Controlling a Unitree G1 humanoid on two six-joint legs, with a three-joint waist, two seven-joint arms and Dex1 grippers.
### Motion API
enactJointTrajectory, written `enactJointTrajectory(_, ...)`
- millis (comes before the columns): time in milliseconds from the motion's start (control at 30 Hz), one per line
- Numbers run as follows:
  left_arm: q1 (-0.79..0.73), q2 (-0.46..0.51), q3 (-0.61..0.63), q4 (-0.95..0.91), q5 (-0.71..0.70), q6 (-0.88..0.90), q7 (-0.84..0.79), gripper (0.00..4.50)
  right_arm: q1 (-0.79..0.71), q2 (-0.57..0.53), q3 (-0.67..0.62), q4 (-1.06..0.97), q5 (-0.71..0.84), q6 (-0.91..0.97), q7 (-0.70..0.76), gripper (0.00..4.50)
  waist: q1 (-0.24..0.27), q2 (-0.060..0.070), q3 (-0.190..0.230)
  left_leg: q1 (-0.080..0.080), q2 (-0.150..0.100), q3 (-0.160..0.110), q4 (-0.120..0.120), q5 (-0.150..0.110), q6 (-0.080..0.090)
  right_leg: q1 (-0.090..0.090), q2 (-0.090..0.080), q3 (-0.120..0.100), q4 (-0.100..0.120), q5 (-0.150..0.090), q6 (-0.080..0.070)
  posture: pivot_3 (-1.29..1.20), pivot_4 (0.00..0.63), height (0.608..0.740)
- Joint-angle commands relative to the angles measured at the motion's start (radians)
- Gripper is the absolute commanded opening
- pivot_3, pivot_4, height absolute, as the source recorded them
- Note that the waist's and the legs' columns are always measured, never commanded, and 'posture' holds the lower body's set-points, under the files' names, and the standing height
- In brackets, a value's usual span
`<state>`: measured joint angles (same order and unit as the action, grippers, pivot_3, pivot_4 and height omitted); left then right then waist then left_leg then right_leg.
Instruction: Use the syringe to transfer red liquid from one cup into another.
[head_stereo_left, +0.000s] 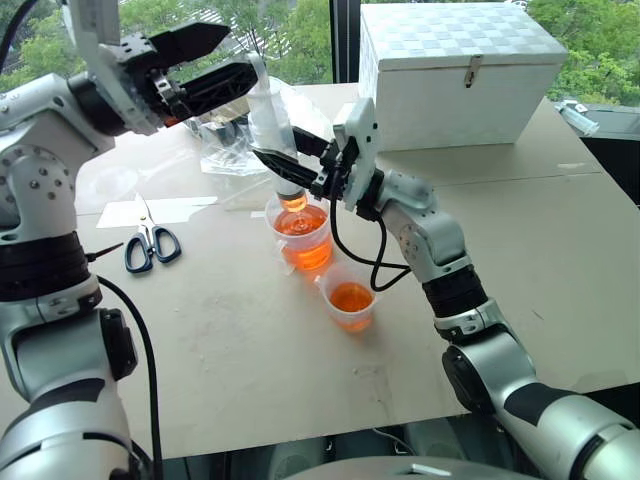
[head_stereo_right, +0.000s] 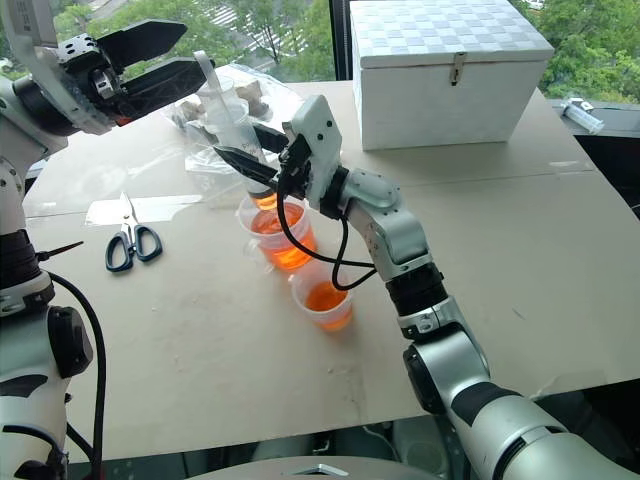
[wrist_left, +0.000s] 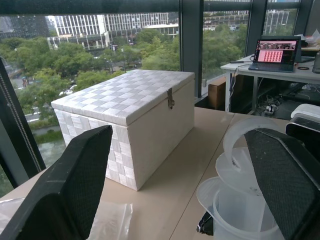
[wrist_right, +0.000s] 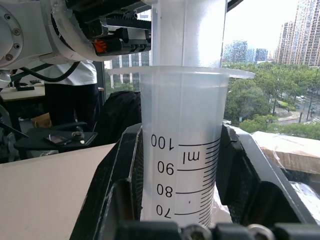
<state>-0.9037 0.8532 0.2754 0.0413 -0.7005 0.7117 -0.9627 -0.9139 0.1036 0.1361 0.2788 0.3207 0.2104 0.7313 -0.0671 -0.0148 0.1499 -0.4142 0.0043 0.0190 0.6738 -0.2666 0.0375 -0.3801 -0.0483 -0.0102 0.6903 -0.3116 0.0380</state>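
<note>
Right arm: it reaches in from the near right, elbow bent, wrist turned toward the robot's left; the right gripper (head_stereo_left: 285, 160) is clamped on the barrel of the large clear plastic syringe (head_stereo_left: 272, 130) with black graduation marks.
Left arm: it is raised at the far left, and the left gripper (head_stereo_left: 215, 60) points across toward the syringe's top with its two black fingers spread apart, holding nothing, just beside the white plunger (wrist_left: 240, 165).
Syringe: it stands upright, its tip over the taller clear plastic cup (head_stereo_left: 300, 235) and a little orange-red liquid (head_stereo_left: 293, 202) in its lower end.
Cups: two; the shorter clear plastic cup (head_stereo_left: 350, 305) stands just in front of and right of the taller one, and both hold orange-red liquid.
Other items: one pair of black-handled scissors (head_stereo_left: 150, 243) left of the taller cup; one white woven box (head_stereo_left: 460, 75) with a metal clasp behind it.
Writing: the barrel reads "100", "90", "80", "70" and "ml".
</note>
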Motion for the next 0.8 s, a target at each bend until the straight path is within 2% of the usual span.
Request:
enactJointTrajectory(33, 0.018, 0.018, 0.015, -0.039, -0.003, -0.006, -0.003, 4.29, -0.071, 0.008, -0.044, -0.029, 0.036, -0.024, -0.009, 1.54, 0.001, 0.000, 0.000, 0.000, 0.000, 0.000, 0.001, 0.000, 0.000, 0.000, 0.000, 0.000, 0.001, 0.000, 0.000, 0.00, 0.150, 0.740)
enactJointTrajectory(367, 0.024, 0.017, 0.023, -0.010, -0.007, -0.028, -0.001, 4.29, -0.112, -0.004, -0.086, -0.021, 0.053, -0.013, -0.021, 1.54, 0.000, 0.000, 0.000, 0.000, 0.000, 0.000, 0.001, 0.000, 0.000, 0.000, 0.000, 0.001, 0.003, 0.000, 0.000, 0.00, 0.150, 0.740)
enactJointTrajectory(567, 0.033, 0.025, 0.052, 0.012, -0.018, -0.032, 0.005, 4.29, -0.095, 0.014, -0.124, -0.073, 0.139, 0.121, -0.072, 1.54, 0.001, 0.000, 0.000, 0.000, 0.000, -0.001, 0.001, 0.000, 0.000, 0.000, 0.000, 0.001, 0.003, 0.000, 0.000, 0.00, 0.150, 0.740)
enactJointTrajectory(800, 0.054, 0.035, 0.072, 0.004, -0.022, -0.028, 0.009, 4.29, -0.036, 0.012, -0.091, -0.145, 0.159, 0.206, -0.084, 1.54, 0.001, 0.000, 0.000, 0.000, 0.000, -0.001, 0.001, 0.000, 0.000, 0.000, 0.000, 0.001, 0.003, 0.000, 0.000, 0.00, 0.150, 0.740)
